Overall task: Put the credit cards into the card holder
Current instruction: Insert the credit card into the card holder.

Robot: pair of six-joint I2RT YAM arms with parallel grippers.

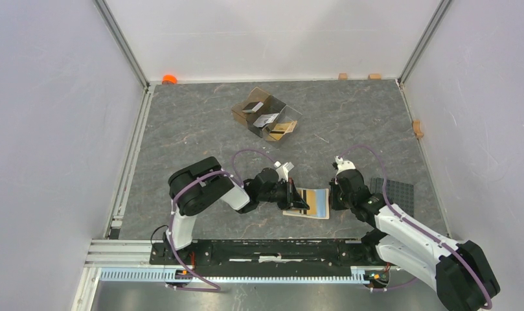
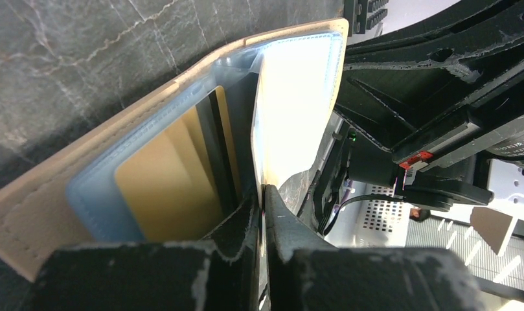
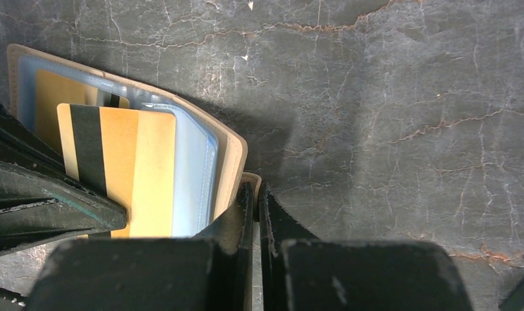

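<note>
Card holder [image 3: 230,155] open on bench [image 3: 408,97], between arms. Right fingers [image 3: 275,220] clenched on its tan edge. Left fingers [image 2: 282,220] pinching gold card [image 3: 126,168] at blue pocket [image 3: 191,168]. Risk: card snags pocket lip, buckles or slips from pinch; holder drags if edge grip weak.

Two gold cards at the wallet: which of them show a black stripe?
Both do: the front gold card lies bare over the blue sleeve; the other gold card sits behind it, under the sleeve's plastic.
</note>
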